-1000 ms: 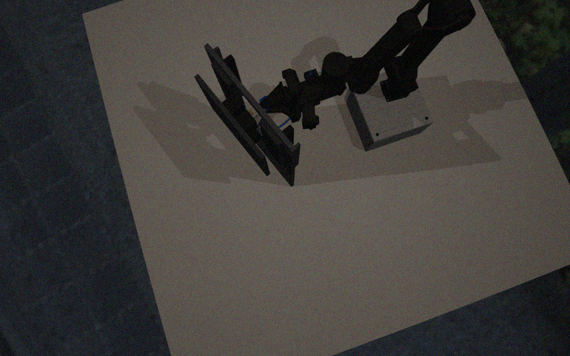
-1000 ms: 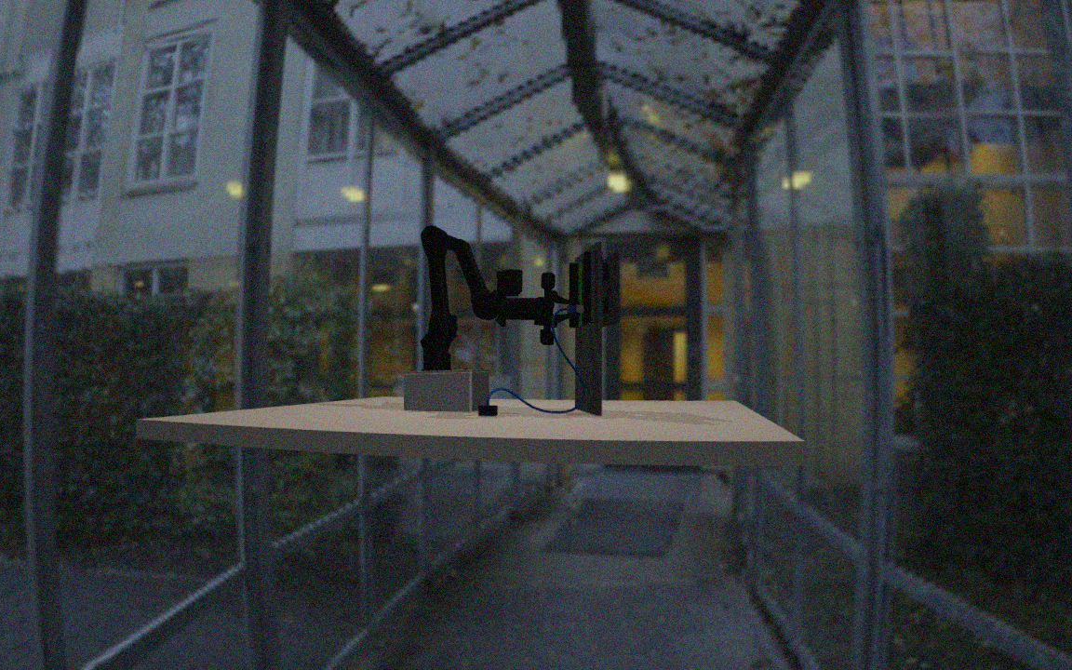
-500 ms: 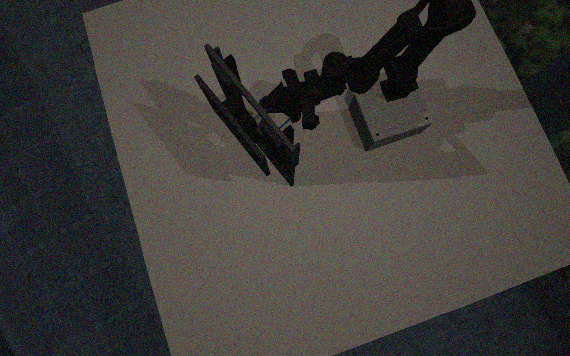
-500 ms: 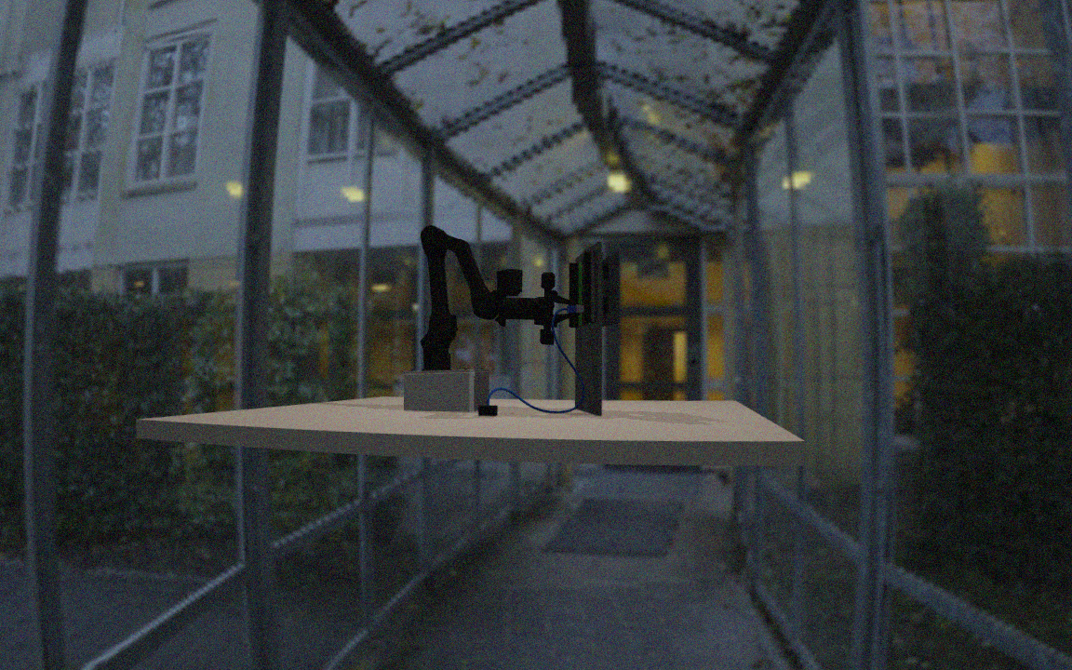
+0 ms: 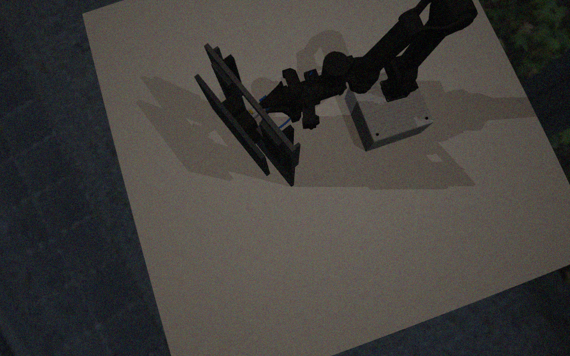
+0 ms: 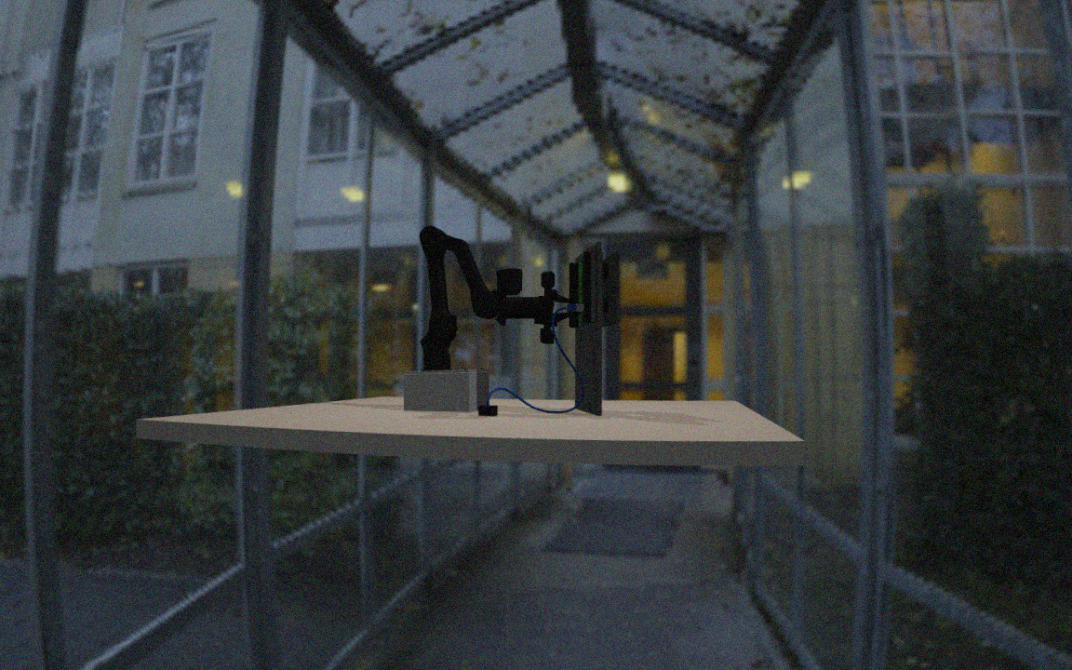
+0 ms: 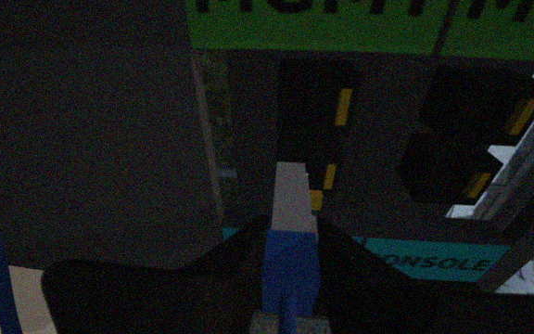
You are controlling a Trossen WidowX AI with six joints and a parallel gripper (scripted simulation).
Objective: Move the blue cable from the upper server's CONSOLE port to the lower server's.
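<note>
Plug [image 7: 291, 271] was pinched in my end effector [image 5: 265, 105] [image 6: 567, 305] [image 7: 291, 224], just near of the ports, far above the counter [image 5: 322, 265] [image 6: 473, 446]. Probably light, stiff body, floppy cable [image 6: 563, 354] [image 7: 0, 274]; I'd grip the sides, tab squeezed.

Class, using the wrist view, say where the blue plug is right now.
In the wrist view, the blue plug is low and just right of centre, pinched between the gripper's fingers, left of the teal "CONSOLE" label.
</note>
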